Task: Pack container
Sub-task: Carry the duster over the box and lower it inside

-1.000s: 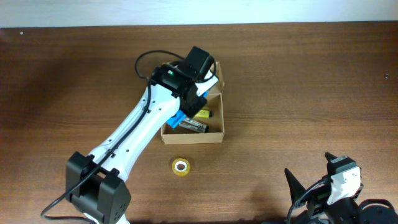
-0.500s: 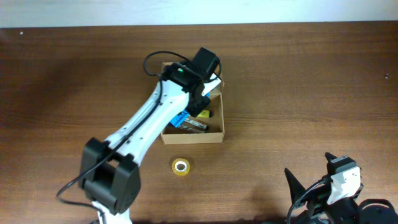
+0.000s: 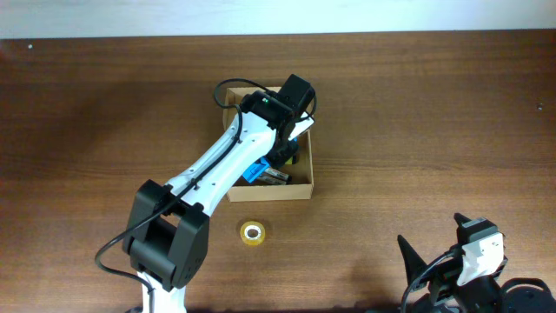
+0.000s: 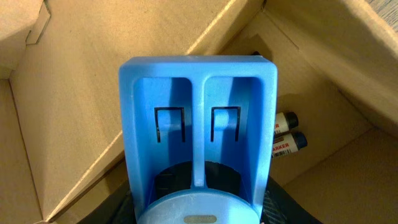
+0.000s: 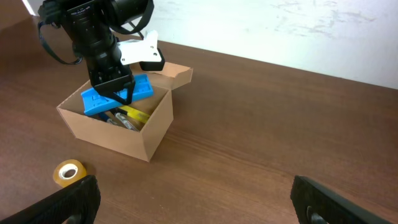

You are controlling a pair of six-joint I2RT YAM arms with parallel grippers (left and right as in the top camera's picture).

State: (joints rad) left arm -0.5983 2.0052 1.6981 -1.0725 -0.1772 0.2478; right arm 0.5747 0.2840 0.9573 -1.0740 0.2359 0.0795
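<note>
Overhead, the left arm (image 3: pixel 217 169) hides much of the cardboard box (image 3: pixel 269 193) at mid-tabletop (image 3: pixel 417 130). The left pincer (image 3: pixel 280 156) clamps a blue plastic piece (image 4: pixel 199 124) inside the box, above markers (image 4: pixel 285 134). A tape roll (image 3: pixel 253 232) lies near the box. The right pincer (image 5: pixel 194 202) gapes wide, well apart.

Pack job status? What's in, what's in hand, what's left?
Done: markers lie inside the container. In hand: left gripper is shut on the blue plastic piece, low in the container's opening, not yet released. Probably left: tape roll sits outside the container; flap lid is open.
</note>
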